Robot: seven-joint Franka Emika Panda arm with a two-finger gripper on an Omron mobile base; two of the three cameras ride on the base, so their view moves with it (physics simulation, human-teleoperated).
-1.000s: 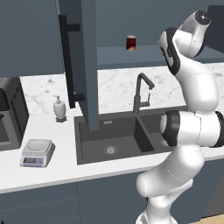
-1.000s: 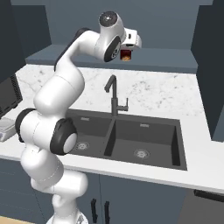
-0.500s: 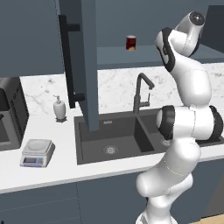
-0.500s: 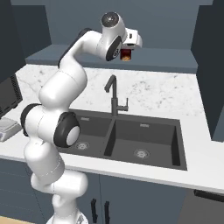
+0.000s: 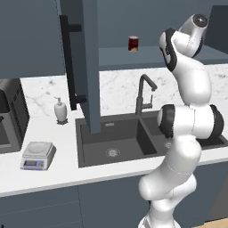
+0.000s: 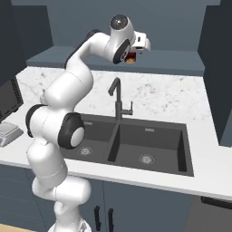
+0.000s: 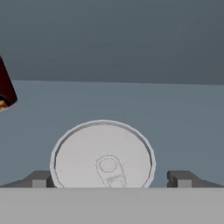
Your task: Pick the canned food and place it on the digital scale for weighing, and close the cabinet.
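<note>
My pincer (image 7: 109,179) stands wide, its two tips on either side of the can (image 7: 103,154), whose pale silvery top with a pull tab faces me from straight above; the left tip is right up against its rim, and only the right tip is apart from it. The can stands on the grey shelf (image 7: 175,118) inside the cabinet (image 5: 80,53), and a second dark-red can (image 7: 5,89) with an orange mark sits off to the side on the same shelf. The cabinet door (image 5: 91,67) hangs open over the sink (image 5: 116,138). Far down on the bench (image 5: 53,171), left of the sink, lies the scale (image 5: 38,155), with the soap bottle (image 5: 60,110) behind it.
</note>
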